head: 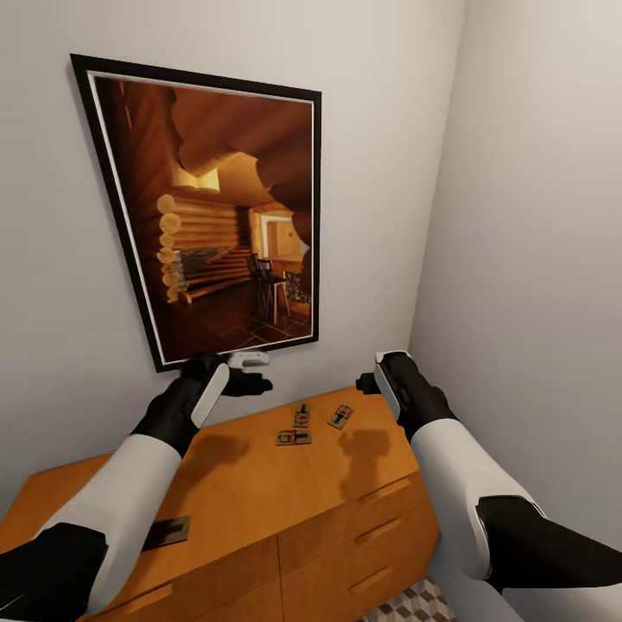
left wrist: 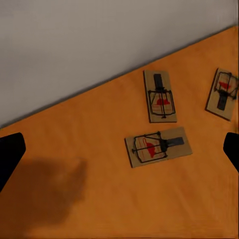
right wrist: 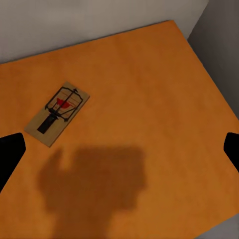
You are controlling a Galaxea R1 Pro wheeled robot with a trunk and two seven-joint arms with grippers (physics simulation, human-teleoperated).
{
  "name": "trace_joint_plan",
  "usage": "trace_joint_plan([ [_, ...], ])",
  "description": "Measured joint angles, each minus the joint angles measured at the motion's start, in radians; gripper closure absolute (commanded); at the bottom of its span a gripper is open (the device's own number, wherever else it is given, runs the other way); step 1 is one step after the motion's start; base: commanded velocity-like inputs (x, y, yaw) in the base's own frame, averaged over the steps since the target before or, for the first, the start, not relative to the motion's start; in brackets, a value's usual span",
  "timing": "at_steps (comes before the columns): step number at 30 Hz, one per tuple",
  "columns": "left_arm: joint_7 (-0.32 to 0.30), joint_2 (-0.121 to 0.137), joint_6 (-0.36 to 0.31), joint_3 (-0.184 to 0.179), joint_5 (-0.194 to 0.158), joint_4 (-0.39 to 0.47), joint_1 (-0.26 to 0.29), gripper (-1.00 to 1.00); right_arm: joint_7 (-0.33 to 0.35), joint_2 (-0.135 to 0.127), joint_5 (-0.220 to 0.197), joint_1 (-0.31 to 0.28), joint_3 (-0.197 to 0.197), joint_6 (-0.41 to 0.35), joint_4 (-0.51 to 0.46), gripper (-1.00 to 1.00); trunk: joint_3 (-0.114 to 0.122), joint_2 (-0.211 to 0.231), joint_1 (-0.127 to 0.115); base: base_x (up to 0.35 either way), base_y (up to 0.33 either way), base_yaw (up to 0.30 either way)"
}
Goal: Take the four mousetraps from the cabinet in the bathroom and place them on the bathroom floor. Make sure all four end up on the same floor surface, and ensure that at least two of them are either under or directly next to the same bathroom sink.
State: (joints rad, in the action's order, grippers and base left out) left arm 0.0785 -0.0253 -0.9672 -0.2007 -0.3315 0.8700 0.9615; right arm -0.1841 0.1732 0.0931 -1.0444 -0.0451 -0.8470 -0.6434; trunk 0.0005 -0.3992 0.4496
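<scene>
- Your left claw (head: 246, 373) and right claw (head: 370, 382) hover spread wide, holding nothing.
- Three flat tan wooden mousetraps (head: 294, 437) lie on the orange-brown wooden cabinet (head: 259, 501) top.
- A fourth flat piece (head: 167, 532), probably a mousetrap, lies near its front edge.

Orange-brown cabinet (head: 259, 510), tan mousetraps (left wrist: 158, 146) marked red with black wire, cube-patterned brown-beige floor (head: 419, 605)

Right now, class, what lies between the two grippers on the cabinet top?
In the head view, three mousetraps lie clustered on the cabinet top, between the left gripper and the right gripper; the wood around them is bare.
</scene>
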Motion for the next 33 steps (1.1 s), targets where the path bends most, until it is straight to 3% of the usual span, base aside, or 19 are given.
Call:
trace_joint_plan([
  [11,-0.052,-0.036,0.023,-0.003,0.000,-0.074,0.000,-1.00,0.000,0.000,0.000,0.000,0.001,-0.002,0.000,-1.00,0.000,0.000,0.000,0.000,0.000,0.000],
  [18,-0.057,-0.056,0.043,-0.003,0.000,-0.086,0.000,-1.00,0.000,0.000,0.000,0.000,0.001,-0.001,0.000,-1.00,0.000,0.000,0.000,0.000,0.000,0.000],
  [26,-0.053,-0.096,0.076,-0.005,0.007,-0.116,0.000,-1.00,0.000,0.000,0.002,0.000,0.001,0.000,0.000,-1.00,0.000,0.000,0.000,0.000,0.000,0.000],
  [33,-0.054,-0.104,0.087,-0.005,0.011,-0.125,0.000,-1.00,0.009,0.000,0.003,0.000,0.003,-0.001,-0.014,-1.00,0.000,0.000,0.000,0.000,0.000,-0.002],
])
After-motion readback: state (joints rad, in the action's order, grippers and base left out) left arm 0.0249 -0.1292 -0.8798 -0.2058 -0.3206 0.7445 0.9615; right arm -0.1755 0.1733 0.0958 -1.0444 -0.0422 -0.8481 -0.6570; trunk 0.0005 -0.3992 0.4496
